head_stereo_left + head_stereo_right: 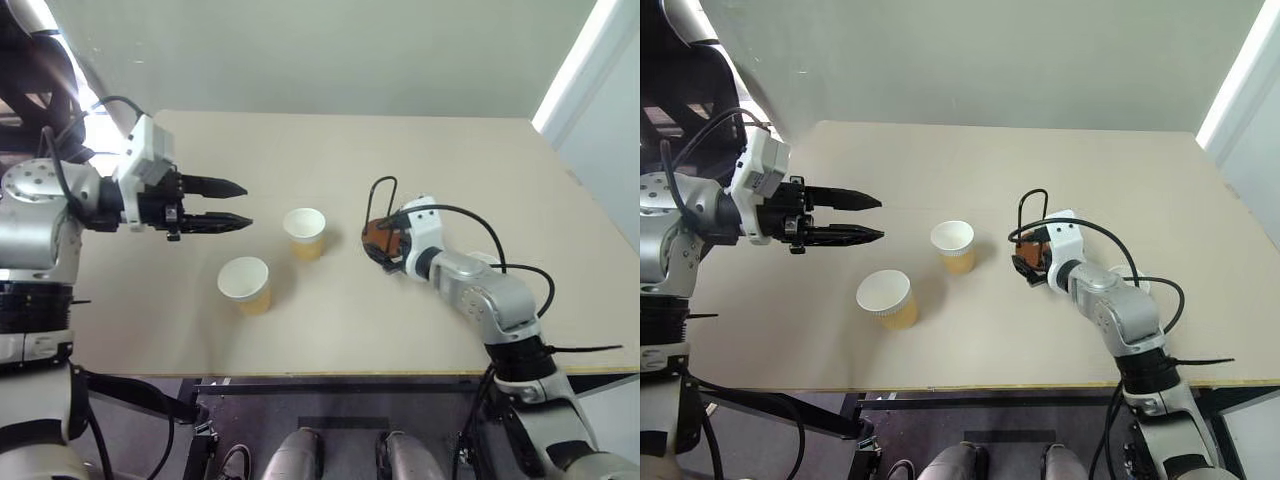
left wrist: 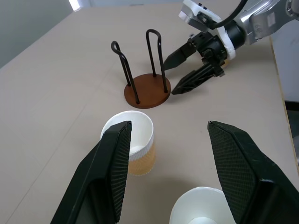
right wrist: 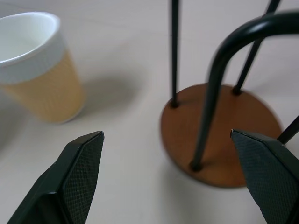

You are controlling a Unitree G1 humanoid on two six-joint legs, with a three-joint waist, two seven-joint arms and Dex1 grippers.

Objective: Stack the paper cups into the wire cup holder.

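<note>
On the pale tabletop (image 1: 420, 330) two paper cups are standing upright with their white mouths up: one cup (image 1: 305, 234) is sitting near the middle, and the nearer cup (image 1: 245, 284) is sitting just to its left and closer to the robot, the two apart from each other. The wire cup holder (image 2: 145, 70) is standing to the right of the middle cup, its reddish-brown disc flat on the tabletop and its black wire loops rising upright with nothing inside them. The right tool (image 2: 183, 71) is reaching in from the right, low over the tabletop, its two black fingers spread wide and released, with the fingertips pointing at the holder's base and lying just beside its right edge; whether they are touching it cannot be told. The left tool (image 1: 226, 204) is hovering above the left part of the tabletop, well left of the holder, pointing right toward the cups, its fingers parted and grasping nothing.
</note>
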